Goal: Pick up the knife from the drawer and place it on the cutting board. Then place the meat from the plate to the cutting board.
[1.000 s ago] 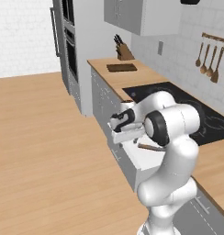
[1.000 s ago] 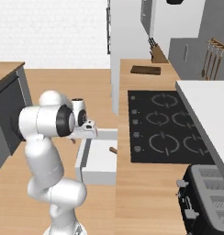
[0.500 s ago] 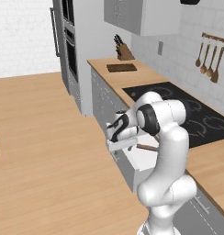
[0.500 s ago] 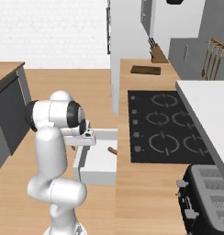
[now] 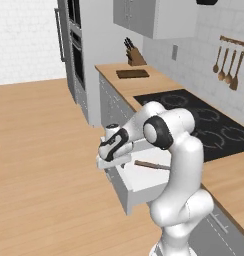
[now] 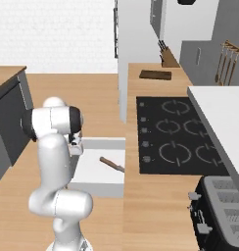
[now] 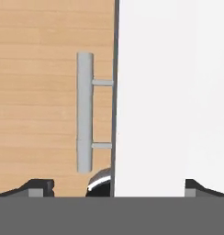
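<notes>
knife (image 5: 152,165) lying in open drawer (image 5: 144,184), long axis running across it, brown handle toward front | tool (image 7: 111,186) hovering over drawer front beside bar handle (image 7: 85,112), fingers spread apart, holding nothing | cutting board (image 5: 132,74) waiting far along bench (image 5: 159,86)

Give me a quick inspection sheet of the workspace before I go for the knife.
Surface: wooden counter beside black cooktop.
Job's things: drawer pulled open; knife lying inside; cutting board bare on far counter.
Clutter: knife block, toaster.
Pincer: pincer open, above drawer front and its bar handle, holding nothing.
Cables: nothing seen.
Surroundings: hanging utensils, wood floor.
</notes>
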